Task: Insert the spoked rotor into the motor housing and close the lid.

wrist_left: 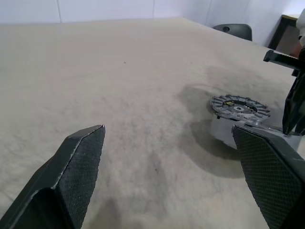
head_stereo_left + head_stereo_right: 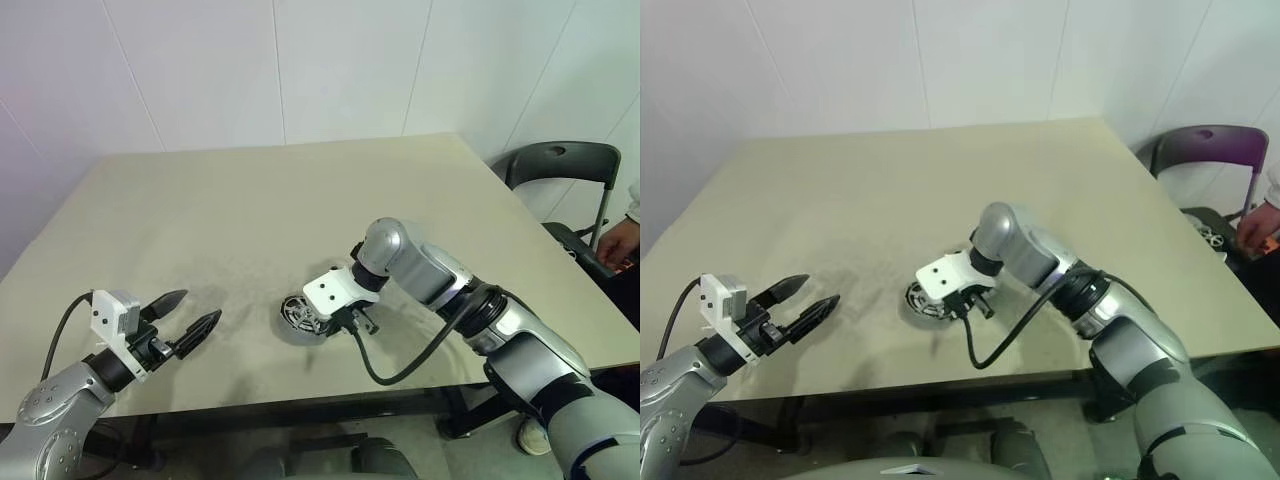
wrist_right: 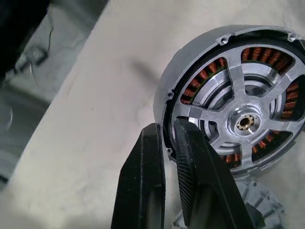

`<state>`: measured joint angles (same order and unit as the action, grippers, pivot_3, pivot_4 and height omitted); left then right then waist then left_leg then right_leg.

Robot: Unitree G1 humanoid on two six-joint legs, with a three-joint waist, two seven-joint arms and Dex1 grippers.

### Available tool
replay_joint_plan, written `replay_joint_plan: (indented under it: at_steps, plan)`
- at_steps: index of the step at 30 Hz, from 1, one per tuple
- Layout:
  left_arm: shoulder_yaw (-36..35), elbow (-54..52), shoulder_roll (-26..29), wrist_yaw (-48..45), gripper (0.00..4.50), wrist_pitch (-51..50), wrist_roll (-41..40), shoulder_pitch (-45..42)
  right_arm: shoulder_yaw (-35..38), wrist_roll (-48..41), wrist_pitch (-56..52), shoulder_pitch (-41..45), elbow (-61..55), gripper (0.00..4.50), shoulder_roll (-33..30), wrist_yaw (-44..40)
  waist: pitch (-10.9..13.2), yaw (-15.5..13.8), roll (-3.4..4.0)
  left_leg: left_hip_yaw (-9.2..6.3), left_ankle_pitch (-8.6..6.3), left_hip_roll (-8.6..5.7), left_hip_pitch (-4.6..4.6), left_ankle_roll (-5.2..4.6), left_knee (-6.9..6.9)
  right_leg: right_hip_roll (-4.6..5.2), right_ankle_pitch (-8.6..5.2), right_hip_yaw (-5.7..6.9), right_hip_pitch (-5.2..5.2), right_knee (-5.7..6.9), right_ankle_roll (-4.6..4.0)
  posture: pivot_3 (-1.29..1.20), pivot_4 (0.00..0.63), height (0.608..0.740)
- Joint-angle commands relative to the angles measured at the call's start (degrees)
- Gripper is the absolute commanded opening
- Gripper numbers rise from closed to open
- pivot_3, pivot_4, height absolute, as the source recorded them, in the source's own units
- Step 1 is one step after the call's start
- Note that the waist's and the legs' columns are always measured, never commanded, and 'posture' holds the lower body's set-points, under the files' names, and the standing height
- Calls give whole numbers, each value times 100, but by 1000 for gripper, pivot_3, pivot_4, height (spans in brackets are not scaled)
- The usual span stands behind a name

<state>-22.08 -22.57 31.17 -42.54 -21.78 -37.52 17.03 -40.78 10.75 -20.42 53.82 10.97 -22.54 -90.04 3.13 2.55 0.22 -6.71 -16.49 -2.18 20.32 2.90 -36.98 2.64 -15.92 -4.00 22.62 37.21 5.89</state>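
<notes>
One broad beige desk (image 2: 300, 190) is seen before a pale wall, with a dark chair (image 2: 560, 160) standing off its far right corner and a person's hand (image 2: 620, 240) at the right edge beside it. Above the near left part of the desk, the left hand (image 2: 200, 308) is held released, its two black fingers spread wide with nothing between them, well apart from the parts. The right hand (image 3: 169, 126) is angled down at the near middle of the desk, its fingers drawn almost together and clenched on the rim of the motor housing (image 2: 298, 313), one fingertip outside the rim and one just inside it. The housing is found there near the desk's front edge, directly beneath the right wrist. The rotor (image 3: 228, 112) is seen lying across it, copper windings showing through the gaps between its silvery spokes. A small grey part (image 3: 259, 202) is partly seen just beside the housing; what it is cannot be told.
</notes>
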Motion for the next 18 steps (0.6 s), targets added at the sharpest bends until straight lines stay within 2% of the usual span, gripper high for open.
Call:
replay_joint_plan:
  at_steps: [1, 6, 11, 18]
  plan:
    - [-11, -42, -5, -1, 4500, 147, 49, -88, 72, 87, -478, 235, 151, 67, 394, 387, -1, -7, -1, 0, 0, 1, 0, 0, 0, -1, 4, 0, 1, 1, 6, 0, 0, 740]
    - [12, -62, -35, 70, 4500, 148, 101, -99, -65, 322, -512, 286, 425, 67, 582, 663, -1, -33, -3, -1, 0, -4, 7, 0, -1, 6, 8, 1, 3, -4, 13, 0, 0, 740]
    - [8, -79, -45, 124, 4500, 135, 106, -88, -87, 219, -444, 305, 75, 1696, 386, 338, -2, -17, -4, -1, 0, -5, 1, 1, -5, 6, 7, 1, -5, -5, 12, 0, 0, 740]
    - [26, -71, -61, 132, 4500, 117, 73, -122, 981, -875, -1590, 727, -270, 4004, 301, 62, -1, -7, -2, -3, 0, 0, 5, 1, 1, 2, 8, 3, 3, -3, 15, 0, 0, 740]
